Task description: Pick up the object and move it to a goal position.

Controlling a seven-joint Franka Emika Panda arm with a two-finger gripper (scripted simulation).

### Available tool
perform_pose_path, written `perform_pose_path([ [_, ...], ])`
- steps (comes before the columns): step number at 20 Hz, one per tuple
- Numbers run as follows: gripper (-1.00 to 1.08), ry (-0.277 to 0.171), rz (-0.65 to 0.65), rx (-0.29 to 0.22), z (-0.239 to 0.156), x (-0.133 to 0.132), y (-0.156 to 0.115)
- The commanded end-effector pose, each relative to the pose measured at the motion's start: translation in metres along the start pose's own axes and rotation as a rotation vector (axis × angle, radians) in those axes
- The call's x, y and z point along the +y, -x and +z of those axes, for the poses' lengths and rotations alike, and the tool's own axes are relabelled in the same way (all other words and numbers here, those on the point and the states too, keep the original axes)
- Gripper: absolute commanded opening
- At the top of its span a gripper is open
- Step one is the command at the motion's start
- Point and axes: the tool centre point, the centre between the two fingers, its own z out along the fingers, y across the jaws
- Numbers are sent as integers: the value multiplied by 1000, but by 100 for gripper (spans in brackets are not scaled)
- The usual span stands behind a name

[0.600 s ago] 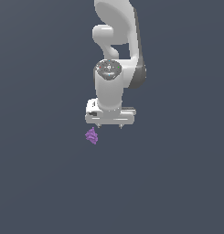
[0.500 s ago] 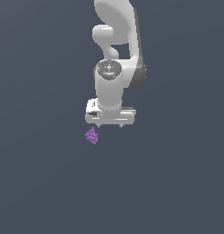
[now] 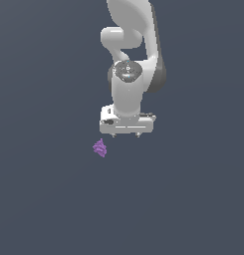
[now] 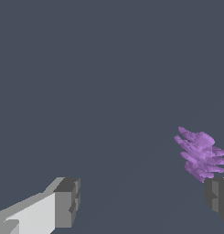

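Observation:
The object is a small purple jagged lump lying on the flat grey ground. In the exterior view it sits just below and toward the exterior view's left of my white gripper. The gripper points down and hangs above the ground, apart from the object. In the wrist view the object lies close beside one dark fingertip, outside the gap between the fingers. The other fingertip stands far from it. My gripper is open and empty.
The white arm rises from the gripper toward the top of the exterior view. A plain dark grey surface lies all around.

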Motion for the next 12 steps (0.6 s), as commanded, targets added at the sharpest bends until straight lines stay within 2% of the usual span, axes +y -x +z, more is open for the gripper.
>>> perform_pose_path([
  [1,100,0,-1,-1,0,0,0],
  [7,100,-2,58,2,8,12,0],
  [12,100,-5,175,7,24,36,2],
])
